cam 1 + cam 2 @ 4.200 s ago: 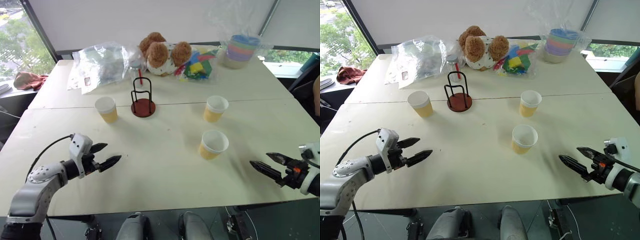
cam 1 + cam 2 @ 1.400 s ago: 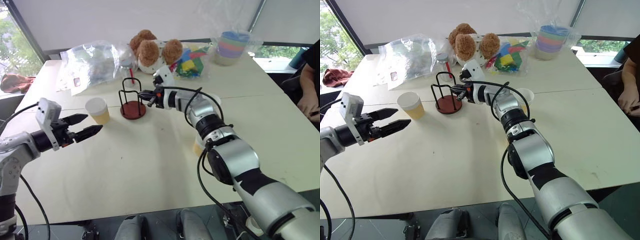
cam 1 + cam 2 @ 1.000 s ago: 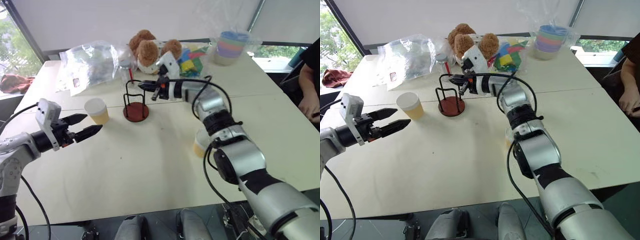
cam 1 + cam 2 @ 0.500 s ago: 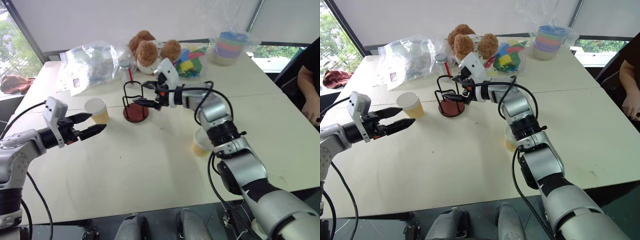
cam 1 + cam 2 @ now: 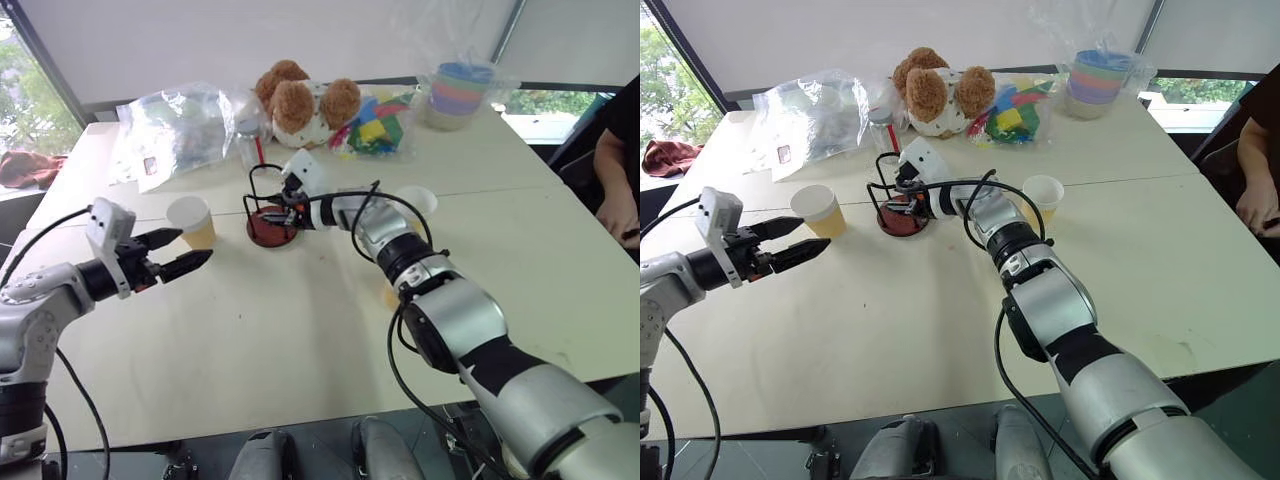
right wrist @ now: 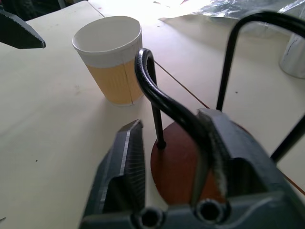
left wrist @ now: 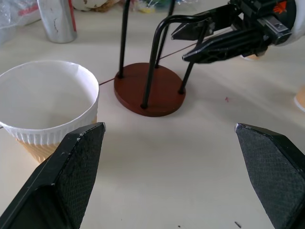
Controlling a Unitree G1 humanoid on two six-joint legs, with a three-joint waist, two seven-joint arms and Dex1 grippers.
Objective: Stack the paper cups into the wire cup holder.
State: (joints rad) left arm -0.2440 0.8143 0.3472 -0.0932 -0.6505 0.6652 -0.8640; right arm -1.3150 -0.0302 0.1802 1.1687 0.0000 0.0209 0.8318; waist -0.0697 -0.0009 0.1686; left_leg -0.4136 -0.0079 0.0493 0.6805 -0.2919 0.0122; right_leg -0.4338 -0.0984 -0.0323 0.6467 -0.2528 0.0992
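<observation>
The wire cup holder point(image 5: 268, 226), a dark-red disc with black wire loops, stands mid-table. My right gripper point(image 6: 174, 129) reaches in among the loops from the right. One wire runs between its fingers and lies against one of them, with a narrow gap to the other. One paper cup point(image 5: 192, 221), yellow with a white rim, stands upright just left of the holder. A second cup point(image 5: 415, 200) stands to the holder's right. A third point(image 5: 389, 297) is mostly hidden behind my right forearm. My left gripper point(image 5: 178, 255) hovers open, pointing at the left cup point(image 7: 45, 107), empty.
Along the table's far side lie a clear plastic bag point(image 5: 185, 120), a small bottle point(image 5: 248, 150), teddy bears point(image 5: 305, 100), colourful toys point(image 5: 375, 130) and a wrapped pastel cup stack point(image 5: 458, 95). A person's arm point(image 5: 615, 160) shows at the right edge.
My right gripper has dropped from the top of the holder's loops down in among them, a little to the left, and its jaws have narrowed. The left arm has risen a little.
</observation>
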